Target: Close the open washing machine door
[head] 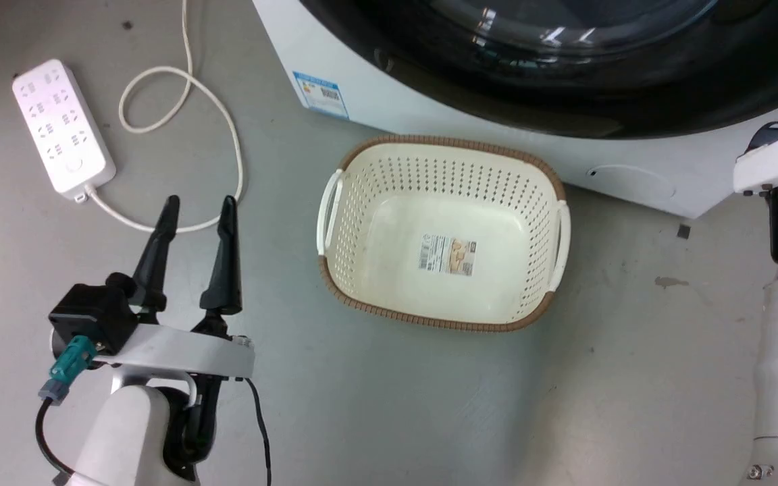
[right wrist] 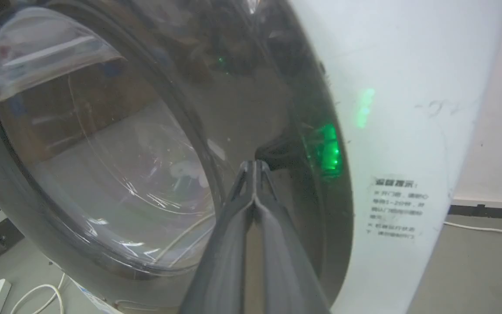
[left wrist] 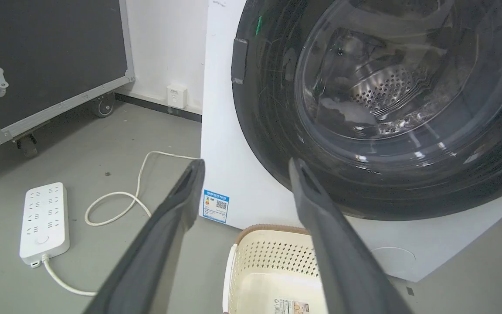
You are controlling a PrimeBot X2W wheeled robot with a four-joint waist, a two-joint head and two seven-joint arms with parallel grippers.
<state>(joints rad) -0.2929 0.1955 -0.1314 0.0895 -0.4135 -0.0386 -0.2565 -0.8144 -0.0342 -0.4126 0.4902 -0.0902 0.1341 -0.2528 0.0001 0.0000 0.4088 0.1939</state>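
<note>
The washing machine door (head: 564, 81) is a glossy black ring around a bulging clear window, across the front of the white machine (head: 429, 115). In the left wrist view the door (left wrist: 268, 109) lies close against the machine front, with the steel drum showing through the glass. My right gripper (right wrist: 255, 165) is shut, with nothing between its fingers. Its tips rest on the black ring of the door (right wrist: 242, 96) near its right rim, beside a green light. My left gripper (head: 200, 206) hangs open over the floor, left of the machine, well short of the door (left wrist: 246, 165).
A cream perforated basket (head: 443, 236) with a brown rim sits empty on the floor in front of the machine. A white power strip (head: 61, 128) and its looped cable lie at the left. A black wheeled case (left wrist: 37, 65) stands by the far wall.
</note>
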